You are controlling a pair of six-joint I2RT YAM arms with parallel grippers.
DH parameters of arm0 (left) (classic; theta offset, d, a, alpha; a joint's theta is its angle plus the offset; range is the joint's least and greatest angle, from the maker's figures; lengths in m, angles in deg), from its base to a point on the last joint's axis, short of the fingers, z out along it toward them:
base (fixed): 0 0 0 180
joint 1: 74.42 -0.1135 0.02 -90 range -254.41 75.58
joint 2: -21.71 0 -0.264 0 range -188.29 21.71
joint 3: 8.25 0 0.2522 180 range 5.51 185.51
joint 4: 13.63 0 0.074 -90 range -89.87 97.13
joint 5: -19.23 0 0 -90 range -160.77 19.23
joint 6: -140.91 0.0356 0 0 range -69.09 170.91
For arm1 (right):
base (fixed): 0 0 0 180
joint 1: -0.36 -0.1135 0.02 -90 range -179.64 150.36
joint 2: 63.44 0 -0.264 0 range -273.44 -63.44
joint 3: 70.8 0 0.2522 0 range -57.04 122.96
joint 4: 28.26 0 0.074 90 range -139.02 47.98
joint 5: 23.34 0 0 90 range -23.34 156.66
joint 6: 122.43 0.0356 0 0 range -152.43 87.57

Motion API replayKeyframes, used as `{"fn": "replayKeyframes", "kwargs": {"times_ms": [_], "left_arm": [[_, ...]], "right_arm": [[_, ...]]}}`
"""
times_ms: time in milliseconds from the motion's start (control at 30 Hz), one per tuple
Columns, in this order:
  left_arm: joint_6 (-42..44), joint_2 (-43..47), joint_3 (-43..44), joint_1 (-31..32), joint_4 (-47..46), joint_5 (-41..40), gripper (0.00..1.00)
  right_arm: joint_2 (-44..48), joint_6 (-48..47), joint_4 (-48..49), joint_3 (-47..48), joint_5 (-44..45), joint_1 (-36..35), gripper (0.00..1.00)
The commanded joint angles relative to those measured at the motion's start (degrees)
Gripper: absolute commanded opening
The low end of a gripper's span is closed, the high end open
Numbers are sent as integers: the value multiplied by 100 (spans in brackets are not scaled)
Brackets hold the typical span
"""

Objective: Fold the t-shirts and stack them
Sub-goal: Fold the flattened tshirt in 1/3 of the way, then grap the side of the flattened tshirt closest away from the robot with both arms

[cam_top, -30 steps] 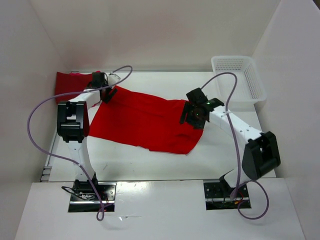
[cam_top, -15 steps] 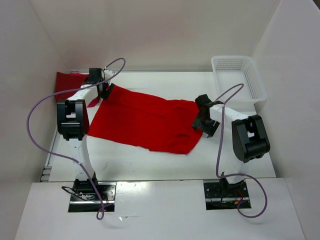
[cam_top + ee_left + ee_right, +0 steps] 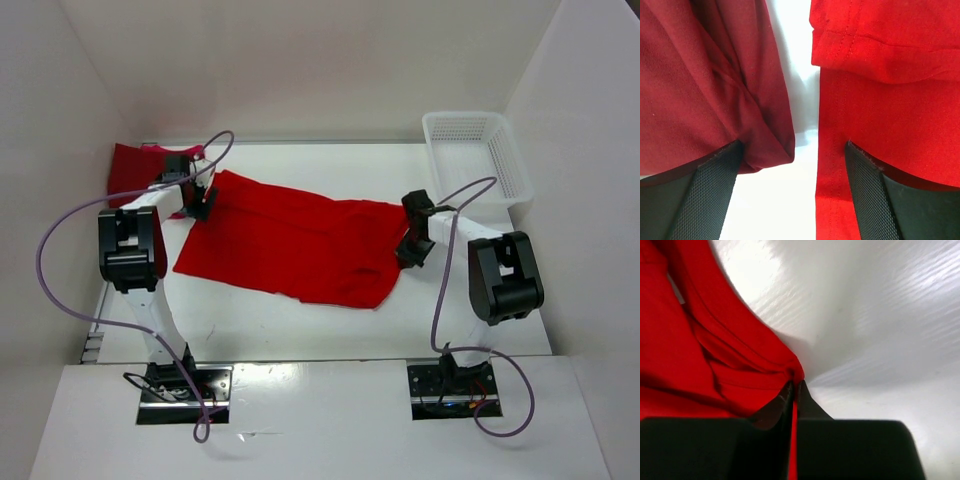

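A bright red t-shirt (image 3: pixel 290 245) lies spread flat across the middle of the white table (image 3: pixel 300 320), its long edges slanting from upper left to lower right of the overhead view. A dark maroon t-shirt (image 3: pixel 135 168) sits rumpled in the table's upper-left corner, just beside the red one, with a narrow strip of bare table between them in the left wrist view.

At the red shirt's right edge, the right gripper (image 3: pixel 412 252) has its jaws pinched together on a small raised fold of the red cloth, as the right wrist view shows from close up. At the shirt's upper-left corner, the left gripper (image 3: pixel 196 203) hangs low with its jaws spread wide, one finger (image 3: pixel 700 200) over the maroon cloth and the other over the red, holding nothing.

A white mesh basket (image 3: pixel 515 165) stands at the upper right of the table, well apart from both shirts.
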Motion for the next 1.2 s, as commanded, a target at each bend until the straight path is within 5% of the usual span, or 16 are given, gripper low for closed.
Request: {"fn": "replayKeyframes", "kwargs": {"times_ms": [0,133,167,233,300,333,500,600,733,1167], "left_arm": [[-302,273,-192,-44,408,163,89],[-302,414,-78,-44,461,365,91],[-302,414,-17,-44,513,366,91],[-302,476,98,-44,593,436,92],[-241,756,98,-44,777,497,93],[-241,879,11,-44,778,497,93],[49,1757,-673,-97,1460,751,94],[181,2119,-1078,-97,1788,981,94],[234,2506,-1773,-97,1859,981,94],[629,2683,-2468,-97,1991,515,94]], "right_arm": [[-248,-239,314,149,243,474,0],[-651,-608,314,1165,384,739,0],[-905,-809,366,1369,210,739,10],[-1170,-1056,367,1904,-159,792,53],[-1268,-1127,235,2022,-381,740,80],[-1102,-1127,183,1917,-311,739,83],[696,-1005,-63,846,207,477,86],[1218,-698,-571,388,505,-250,83],[1421,-56,-917,255,903,-878,83],[1635,701,-250,-975,-72,-1370,84]]}}
